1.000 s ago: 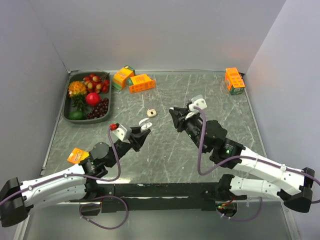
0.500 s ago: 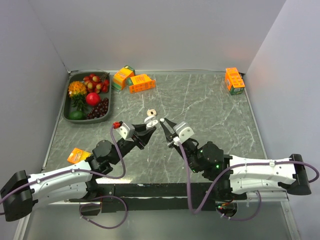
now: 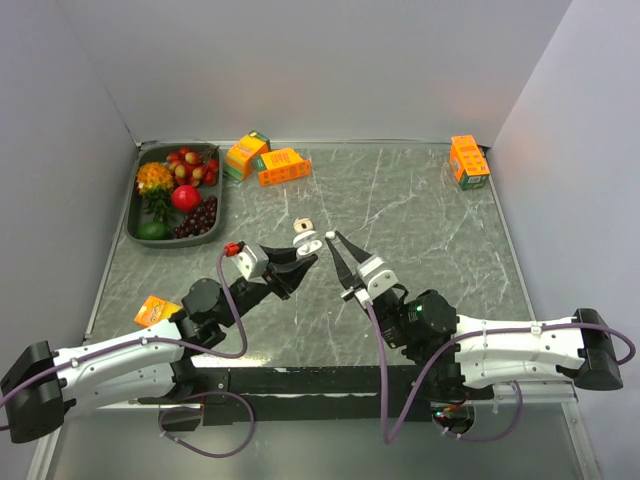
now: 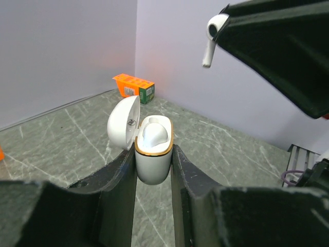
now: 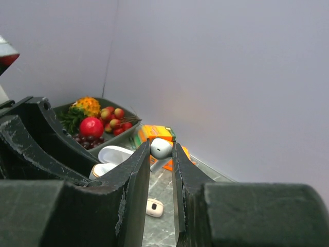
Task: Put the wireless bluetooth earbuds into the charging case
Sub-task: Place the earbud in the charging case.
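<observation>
My left gripper [image 3: 303,253] [image 4: 153,150] is shut on the white charging case [image 4: 152,163] with a gold rim, held upright above the table with its lid [image 4: 123,122] open. The case also shows in the top view [image 3: 308,241]. My right gripper [image 3: 336,243] [image 5: 161,146] is shut on a tiny white earbud [image 5: 161,149], its stem pointing down. The earbud [image 4: 212,35] hangs above and to the right of the case's open mouth, a short gap away. In the top view the earbud [image 3: 329,236] is just right of the case.
A small cream case [image 3: 304,226] [image 5: 154,207] lies on the table behind the grippers. A dark tray [image 3: 133,215] of fruit is at the far left. Orange boxes [image 3: 283,166] [image 3: 468,160] stand at the back, and an orange packet [image 3: 156,311] lies near left.
My right arm has swung left from the table's middle right and brought the earbud up to the case. My left gripper has moved a little forward and right with the case.
</observation>
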### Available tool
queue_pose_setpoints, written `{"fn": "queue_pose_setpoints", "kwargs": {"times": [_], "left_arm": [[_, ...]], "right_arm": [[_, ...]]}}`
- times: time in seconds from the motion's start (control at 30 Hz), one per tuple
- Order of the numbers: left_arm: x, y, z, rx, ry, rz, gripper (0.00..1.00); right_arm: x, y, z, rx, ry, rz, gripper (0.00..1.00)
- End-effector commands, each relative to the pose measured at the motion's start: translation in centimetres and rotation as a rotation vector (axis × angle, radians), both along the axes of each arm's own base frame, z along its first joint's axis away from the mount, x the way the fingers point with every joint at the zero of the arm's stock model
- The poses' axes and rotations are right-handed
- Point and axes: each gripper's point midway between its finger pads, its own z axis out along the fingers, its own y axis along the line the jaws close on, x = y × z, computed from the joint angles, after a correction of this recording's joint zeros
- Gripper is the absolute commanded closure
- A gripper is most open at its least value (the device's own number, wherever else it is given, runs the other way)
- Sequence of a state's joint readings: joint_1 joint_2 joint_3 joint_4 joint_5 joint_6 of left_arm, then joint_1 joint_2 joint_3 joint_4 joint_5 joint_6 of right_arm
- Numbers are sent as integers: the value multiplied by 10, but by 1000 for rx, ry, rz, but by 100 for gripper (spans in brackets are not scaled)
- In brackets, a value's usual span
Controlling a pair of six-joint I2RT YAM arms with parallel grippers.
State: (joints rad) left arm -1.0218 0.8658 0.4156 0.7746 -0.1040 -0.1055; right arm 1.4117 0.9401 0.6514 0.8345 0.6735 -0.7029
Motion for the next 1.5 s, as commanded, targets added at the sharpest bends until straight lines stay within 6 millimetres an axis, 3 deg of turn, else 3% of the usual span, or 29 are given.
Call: {"fn": "queue_pose_setpoints", "kwargs": {"times": [0.0, 0.7, 1.47], "left_arm": [[-13, -1, 39, -83, -38, -62, 99], [-20, -4, 45, -53, -25, -106, 99], [-22, -1, 43, -64, -28, -106, 99]], "right_arm": [[-9, -3, 17, 53, -48, 44, 100], [-7, 16, 3, -36, -48, 82, 100], [-1, 13, -12, -62, 16, 88, 100]]}}
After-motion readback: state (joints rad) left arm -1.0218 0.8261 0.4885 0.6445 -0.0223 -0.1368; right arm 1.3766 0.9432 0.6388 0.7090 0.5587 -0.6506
